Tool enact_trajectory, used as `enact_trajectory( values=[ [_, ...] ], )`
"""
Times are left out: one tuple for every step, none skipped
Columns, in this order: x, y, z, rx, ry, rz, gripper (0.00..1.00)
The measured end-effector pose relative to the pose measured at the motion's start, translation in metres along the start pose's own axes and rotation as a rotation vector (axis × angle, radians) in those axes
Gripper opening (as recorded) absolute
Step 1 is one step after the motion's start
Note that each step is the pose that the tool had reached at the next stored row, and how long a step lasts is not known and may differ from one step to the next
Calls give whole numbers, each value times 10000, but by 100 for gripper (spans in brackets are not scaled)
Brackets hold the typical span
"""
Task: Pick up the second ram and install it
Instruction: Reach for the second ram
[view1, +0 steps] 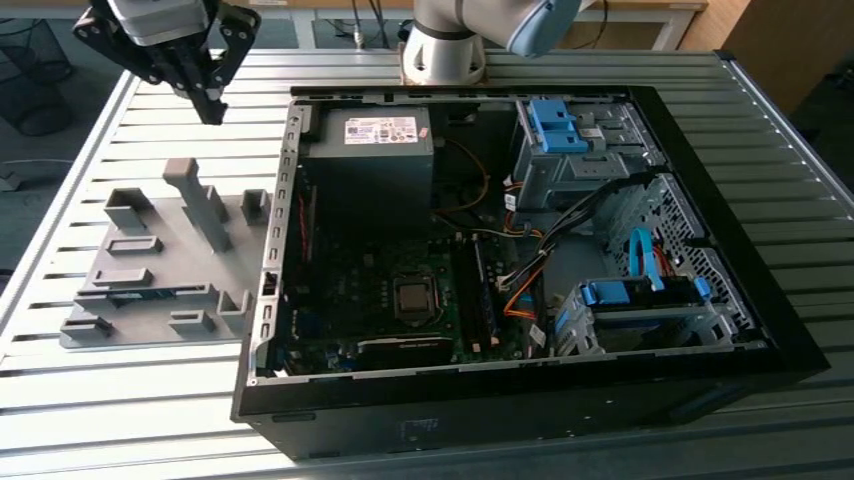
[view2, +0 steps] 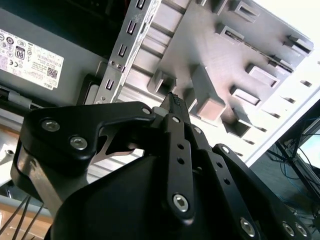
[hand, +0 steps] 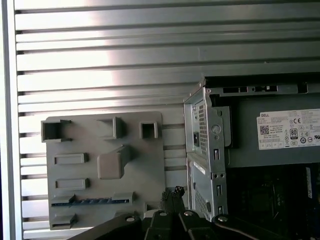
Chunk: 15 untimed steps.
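Standing on its edge in a long slot of the grey fixture plate (hand: 145, 165), second ram (hand: 92, 201): thin dark-green stick, seen edge-on with a bluish cast, also visible in the exterior view (view1: 150, 293). Position: lower than the claw and apart from it, no contact. Claw (view1: 210, 108): black, two-fingered, hanging over the slatted metal table (view1: 534, 70) with its tips pointing down. Its fingers are brought together to a point in both wrist views (view2: 172, 100) (hand: 173, 192), with nothing held between them. Fixture plate, same item (view1: 174, 260) (view2: 200, 45): moulded grey blocks and pockets, one tall upright post (view1: 200, 205) standing between the claw and the ram's slot. Computer case (view1: 787, 340): black, side panel off, lying just beside the fixture plate, on the exterior view's right of the claw. Contents of case: grey power supply (view1: 367, 160) with white label, nearest the claw; square CPU socket (view1: 415, 297) and long black memory slots (view1: 477, 290) farther off; blue drive brackets (view1: 554, 125) at the side away from the claw.
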<state>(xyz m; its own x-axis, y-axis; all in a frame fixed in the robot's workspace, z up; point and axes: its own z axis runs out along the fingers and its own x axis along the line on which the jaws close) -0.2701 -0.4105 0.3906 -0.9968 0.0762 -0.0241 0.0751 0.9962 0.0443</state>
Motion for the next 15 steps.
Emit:
enact_trajectory(
  values=[
    [15,-22,2,-1,-1,0,10],
    [33,-43,4,-1,-1,0,10],
    [55,-61,5,-1,-2,2,10],
    [81,-74,5,0,-1,1,10],
    [115,-86,5,1,-1,0,10],
    [145,-95,6,0,-1,0,10],
    [176,-103,6,0,-1,0,10],
    [208,-108,6,0,-1,1,10],
    [239,-113,7,0,-1,1,10],
    [269,-115,7,0,-1,1,10],
    [295,-117,7,0,0,0,10],
    [322,-120,8,0,-1,0,10],
    [348,-122,8,0,-1,-1,10],
    [374,-124,8,0,0,-1,10],
    [401,-126,8,0,-1,-1,10]
  ],
)
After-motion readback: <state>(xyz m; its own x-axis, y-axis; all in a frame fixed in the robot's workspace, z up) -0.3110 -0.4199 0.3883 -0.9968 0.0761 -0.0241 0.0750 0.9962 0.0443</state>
